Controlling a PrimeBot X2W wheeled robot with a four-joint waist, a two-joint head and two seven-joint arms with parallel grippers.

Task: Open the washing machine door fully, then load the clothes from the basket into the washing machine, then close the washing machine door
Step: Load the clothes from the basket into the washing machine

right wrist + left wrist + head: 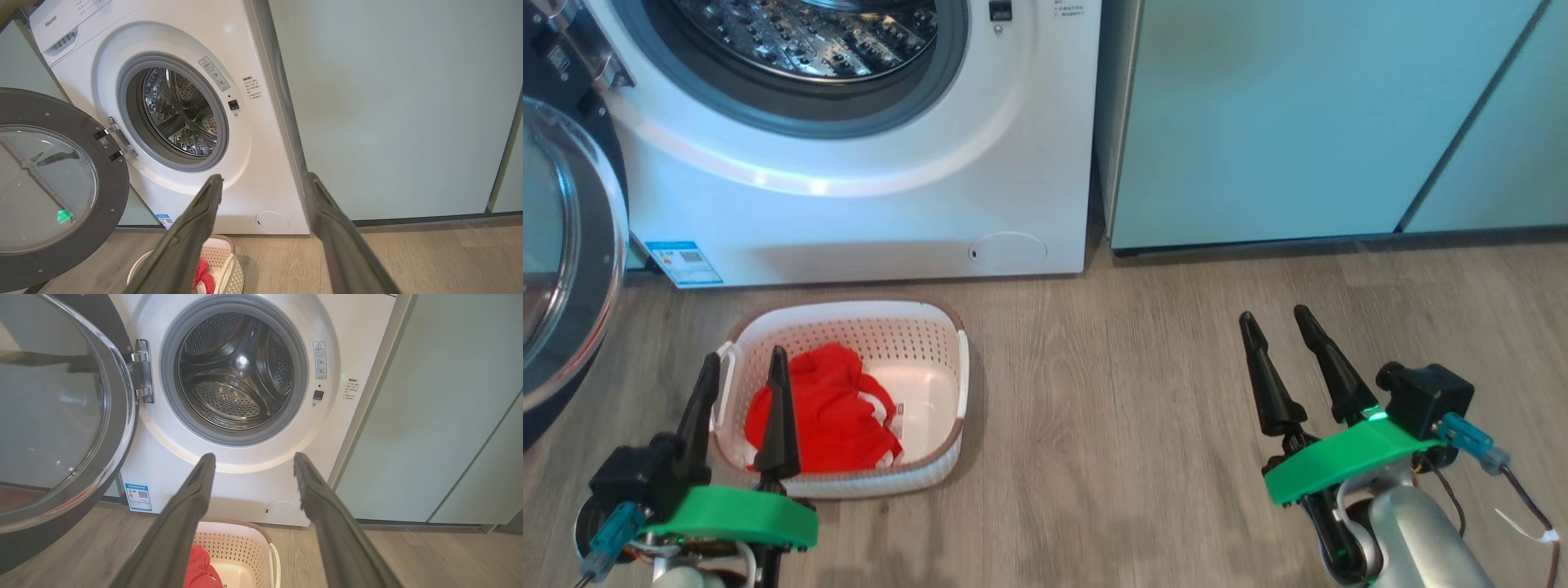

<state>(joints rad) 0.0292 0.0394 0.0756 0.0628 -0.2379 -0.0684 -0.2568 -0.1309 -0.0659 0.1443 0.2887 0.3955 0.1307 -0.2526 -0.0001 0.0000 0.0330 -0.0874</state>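
The door (580,269) of the washing machine (849,220) stands swung wide at the machine's left, so the drum (241,371) is free, and the basket (915,343) with the red clothes (825,408) sits just before the machine. My left gripper (746,353) hangs above the basket, jaws spread and empty, ready I think to reach down. My right gripper (1273,314), equally spread, waits well right of the machine.

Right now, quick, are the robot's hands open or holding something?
Left gripper: open, holding nothing.
Right gripper: open, holding nothing.
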